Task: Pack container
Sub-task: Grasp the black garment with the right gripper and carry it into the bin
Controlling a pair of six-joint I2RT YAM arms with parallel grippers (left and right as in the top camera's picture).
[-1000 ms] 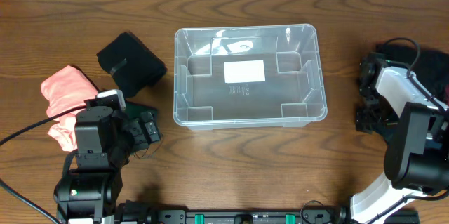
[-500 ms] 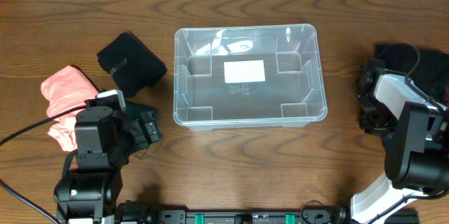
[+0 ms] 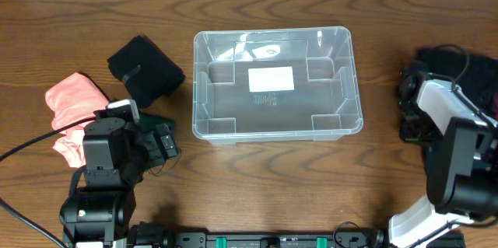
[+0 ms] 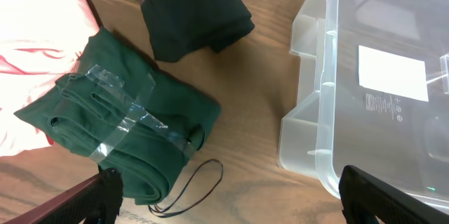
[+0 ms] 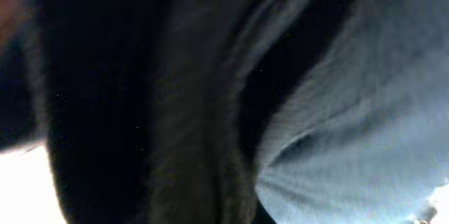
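Observation:
The clear container (image 3: pixel 201 85) stands empty mid-table, a white label (image 3: pixel 270 78) on its base; its left wall (image 4: pixel 330 112) fills the right of the left wrist view. My left gripper (image 4: pixel 238 199) hangs open near a taped green garment (image 4: pixel 119 133) left of the container. A black garment (image 3: pixel 144 69) and a pink garment (image 3: pixel 70 100) lie left of the container. My right gripper (image 3: pixel 412 108) is down at a dark garment (image 3: pixel 459 60) by the right edge. Dark cloth (image 5: pixel 140 97) fills the right wrist view and hides the fingers.
A thin black cord loop (image 4: pixel 196 189) lies on the wood beside the green garment. Pale grey-blue cloth (image 5: pixel 365 112) shows at the right of the right wrist view. The right arm's white link (image 3: pixel 447 108) stands close to the table's right edge.
The right gripper has closed at the dark garment. The left arm and the garments on the left have not moved.

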